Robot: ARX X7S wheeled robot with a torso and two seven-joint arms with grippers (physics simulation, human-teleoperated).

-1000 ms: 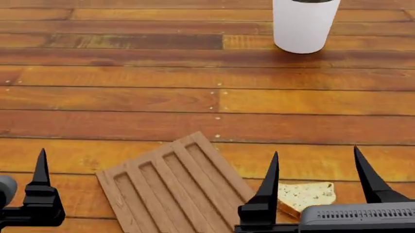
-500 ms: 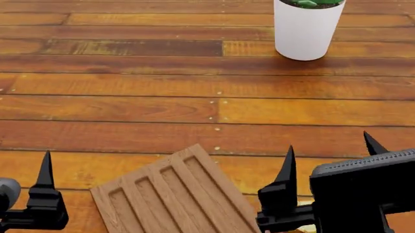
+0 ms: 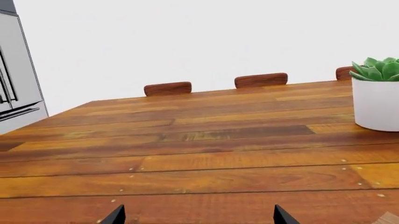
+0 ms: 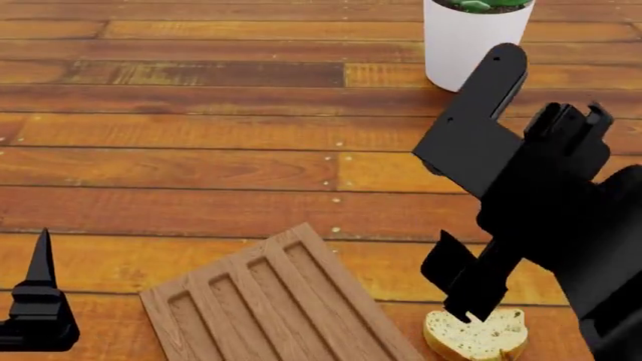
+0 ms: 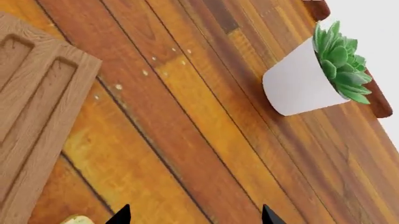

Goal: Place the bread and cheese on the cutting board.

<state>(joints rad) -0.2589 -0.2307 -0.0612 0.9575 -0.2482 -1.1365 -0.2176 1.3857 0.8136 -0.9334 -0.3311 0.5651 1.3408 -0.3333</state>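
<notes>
1. Change since the earlier frames: the right arm has swung up and rolled over, so its black body now fills the head view's right side where only two fingertips and the wrist housing showed; the bread is uncovered again; the left end effector has slid toward the lower left corner.
2. Table (image 4: 201, 165): brown planks; carries everything listed below.
3. Cutting board (image 4: 271, 308): brown, with long grooves, set at an angle near the table's front edge; nothing on the part in view.
4. Plant pot (image 4: 471, 45): white, far right, well apart from the board.
5. Right end effector (image 5: 194, 215): two dark tips spread wide apart with only table between them; it holds nothing and points down near the bread.
6. Left end effector (image 3: 196, 217): tips wide apart, empty, idle off the board's left side.
7. Bread (image 4: 476, 336): speckled slice lying on the table just right of the board, not on it.
8. Cheese: not in any view.
9. Step in hand, as judged: approach to the bread. Next move calls for lowering the spread tips around the slice, closing on it, then carrying it left onto the board.
</notes>
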